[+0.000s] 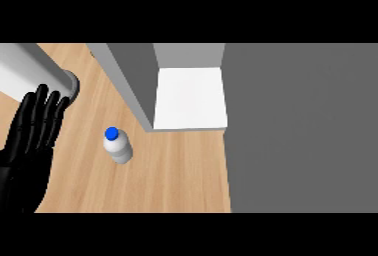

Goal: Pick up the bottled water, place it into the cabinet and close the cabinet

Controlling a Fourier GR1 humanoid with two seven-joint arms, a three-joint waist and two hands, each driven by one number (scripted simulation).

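Blue-capped bottled water (118, 145) is seen standing on the desk (170, 170), just right of the open left robot hand (29, 140).

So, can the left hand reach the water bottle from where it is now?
Probably yes. The left hand rests open just left of the water bottle, with only bare counter between them.

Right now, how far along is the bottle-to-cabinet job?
Done: nothing beyond the grey cabinet already standing open, its white inside showing. In hand: nothing; the white plastic water bottle with blue cap stands upright on the light wooden counter, untouched. The black left hand rests open at the view's left edge; the right hand is out of view. Left: grasp, place inside, close the door.
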